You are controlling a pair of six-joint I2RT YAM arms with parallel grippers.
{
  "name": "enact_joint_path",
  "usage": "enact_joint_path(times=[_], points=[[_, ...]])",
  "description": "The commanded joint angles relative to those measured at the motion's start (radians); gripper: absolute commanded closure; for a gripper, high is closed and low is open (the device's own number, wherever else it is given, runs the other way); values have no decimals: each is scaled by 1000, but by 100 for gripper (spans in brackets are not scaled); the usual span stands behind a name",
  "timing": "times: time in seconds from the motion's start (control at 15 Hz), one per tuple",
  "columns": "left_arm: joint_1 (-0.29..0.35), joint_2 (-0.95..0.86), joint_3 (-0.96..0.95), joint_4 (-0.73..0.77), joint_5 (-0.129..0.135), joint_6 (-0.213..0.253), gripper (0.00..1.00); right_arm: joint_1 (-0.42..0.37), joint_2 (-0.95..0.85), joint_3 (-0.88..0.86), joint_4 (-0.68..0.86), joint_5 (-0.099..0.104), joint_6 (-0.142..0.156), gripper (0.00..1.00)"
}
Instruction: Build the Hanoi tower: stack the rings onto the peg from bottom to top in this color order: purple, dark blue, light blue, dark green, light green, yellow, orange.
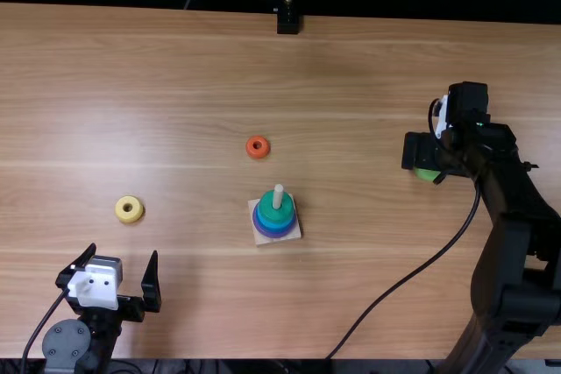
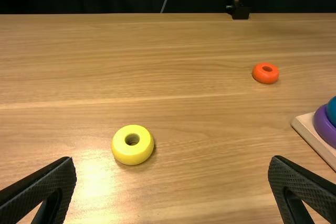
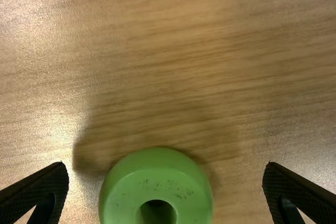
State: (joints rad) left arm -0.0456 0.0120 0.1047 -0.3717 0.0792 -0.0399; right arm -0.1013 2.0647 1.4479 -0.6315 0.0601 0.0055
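Observation:
The wooden peg [image 1: 278, 196] on its square base [image 1: 293, 235] holds a purple ring [image 1: 275, 233], blue rings and a dark green ring [image 1: 274, 209] on top. An orange ring [image 1: 258, 147] lies behind the base, slightly left. My left gripper [image 1: 112, 270] is open at the front left, nearer the table's front edge than the yellow ring [image 1: 128, 209]. In the left wrist view the yellow ring [image 2: 132, 145] lies flat beyond the open left gripper [image 2: 172, 184]. My right gripper [image 1: 423, 153] is low over the light green ring [image 1: 427, 174]; in the right wrist view the open right gripper [image 3: 165, 187] has the light green ring [image 3: 156, 190] between its fingers.
A black stand [image 1: 287, 20] stands at the table's back edge. A dark cable [image 1: 405, 279] from the right arm curves down across the front of the table [image 1: 175, 67], right of the peg's base.

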Motion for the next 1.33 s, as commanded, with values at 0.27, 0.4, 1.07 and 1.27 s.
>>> enact_joint_path(times=[0.27, 0.4, 1.07, 1.27], points=[[3, -12, -105, -74, 18, 12, 0, -3, 21, 11, -3, -1, 2, 0], [3, -12, -105, -74, 18, 12, 0, -1, 20, 11, -8, -1, 11, 0], [3, -12, -105, -74, 18, 12, 0, 2, 12, -41, -40, 4, 13, 38], [3, -12, -105, -74, 18, 12, 0, 0, 11, -50, -40, 4, 11, 74]])
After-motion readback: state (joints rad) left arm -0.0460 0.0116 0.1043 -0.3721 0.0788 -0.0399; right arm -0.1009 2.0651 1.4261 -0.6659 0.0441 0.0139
